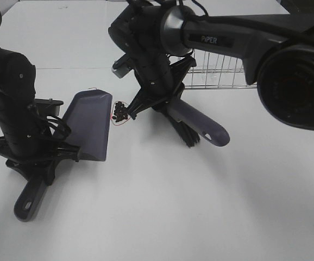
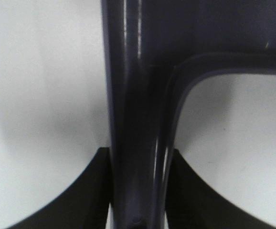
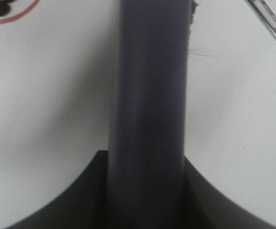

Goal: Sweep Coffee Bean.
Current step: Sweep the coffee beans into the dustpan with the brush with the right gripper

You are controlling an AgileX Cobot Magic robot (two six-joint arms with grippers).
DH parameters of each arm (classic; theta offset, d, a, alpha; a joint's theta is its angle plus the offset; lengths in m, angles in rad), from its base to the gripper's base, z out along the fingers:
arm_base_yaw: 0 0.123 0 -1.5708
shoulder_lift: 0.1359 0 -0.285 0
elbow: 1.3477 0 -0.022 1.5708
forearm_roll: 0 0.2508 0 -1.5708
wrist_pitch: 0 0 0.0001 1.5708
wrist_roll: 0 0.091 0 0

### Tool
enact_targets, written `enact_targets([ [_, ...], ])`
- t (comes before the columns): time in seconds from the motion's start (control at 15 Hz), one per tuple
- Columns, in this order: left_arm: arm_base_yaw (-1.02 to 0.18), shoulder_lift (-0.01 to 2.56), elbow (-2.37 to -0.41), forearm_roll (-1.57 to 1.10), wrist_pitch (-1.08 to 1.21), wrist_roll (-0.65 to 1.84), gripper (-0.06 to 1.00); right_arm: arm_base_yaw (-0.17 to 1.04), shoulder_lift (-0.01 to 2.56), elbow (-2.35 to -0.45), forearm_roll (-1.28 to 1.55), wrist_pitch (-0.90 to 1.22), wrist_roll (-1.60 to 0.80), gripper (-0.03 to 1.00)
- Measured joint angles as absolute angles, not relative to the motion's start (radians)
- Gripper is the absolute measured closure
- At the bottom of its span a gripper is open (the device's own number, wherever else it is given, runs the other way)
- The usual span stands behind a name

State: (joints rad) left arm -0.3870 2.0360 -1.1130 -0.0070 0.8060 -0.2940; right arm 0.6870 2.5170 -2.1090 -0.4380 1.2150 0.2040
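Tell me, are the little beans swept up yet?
Done: the left gripper is shut on the grey plastic dustpan, the right gripper on the grey-handled brush. In hand: the brush hangs near the tiny dark coffee beans. Left: sweeping them in; they lie on the white table by the dustpan's lip.

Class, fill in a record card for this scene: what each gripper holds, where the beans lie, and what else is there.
left gripper: shut on the dustpan handle
right gripper: shut on the brush handle
coffee beans: clustered on the table, between dustpan edge and brush, none seen in the pan
also there: wire rack behind the right arm
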Motion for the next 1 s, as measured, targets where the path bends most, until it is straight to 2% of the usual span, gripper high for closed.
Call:
enact_targets([
  [0.4,-0.387,2.036,-1.113,-0.008,0.804,-0.294,0.67,0.762,2.572,-2.233,-0.363,1.227,0.154,0.68],
  [0.73,-0.387,2.036,-1.113,-0.008,0.803,-0.294,0.67,0.764,2.578,-2.375,-0.085,1.229,0.098,0.68],
  [1.0,-0.387,2.036,-1.113,-0.008,0.803,-0.294,0.67,0.771,2.579,-2.412,-0.213,1.229,0.135,0.68],
])
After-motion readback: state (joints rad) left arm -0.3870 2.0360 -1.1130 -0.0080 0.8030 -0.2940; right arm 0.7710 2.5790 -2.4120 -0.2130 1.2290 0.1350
